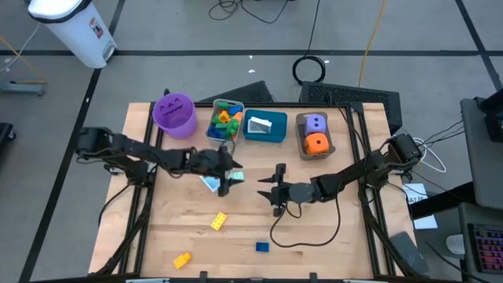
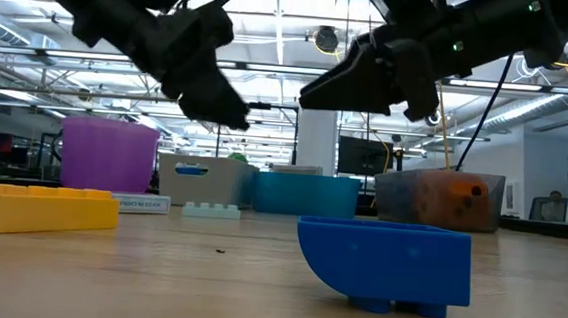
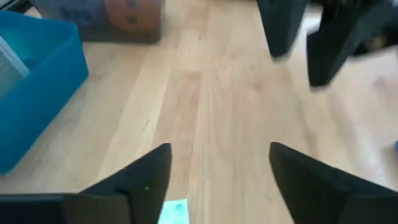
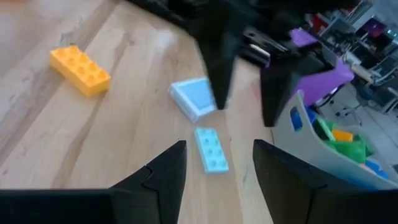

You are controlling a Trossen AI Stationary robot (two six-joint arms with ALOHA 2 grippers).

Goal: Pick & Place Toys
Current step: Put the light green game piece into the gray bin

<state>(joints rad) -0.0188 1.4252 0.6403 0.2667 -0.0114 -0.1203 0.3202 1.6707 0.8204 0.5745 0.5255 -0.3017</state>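
Wooden table (image 1: 330,236) carries four containers along its far edge: purple bucket (image 1: 174,115), grey bin (image 1: 225,123) of bricks, teal bin (image 1: 265,126), brown bin (image 1: 316,135) holding both dice. Left gripper (image 1: 228,178), fingers apart, hovers over a white-blue card (image 1: 211,183); right gripper (image 1: 275,191) faces it, fingers apart, empty. Yellow brick (image 1: 219,222), orange brick (image 1: 182,259) and blue brick (image 1: 262,247) lie near the front.

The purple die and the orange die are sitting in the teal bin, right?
Not quite. The purple die and the orange die are sitting in the brown bin, as the high view shows. The teal bin beside it holds a flat card instead.
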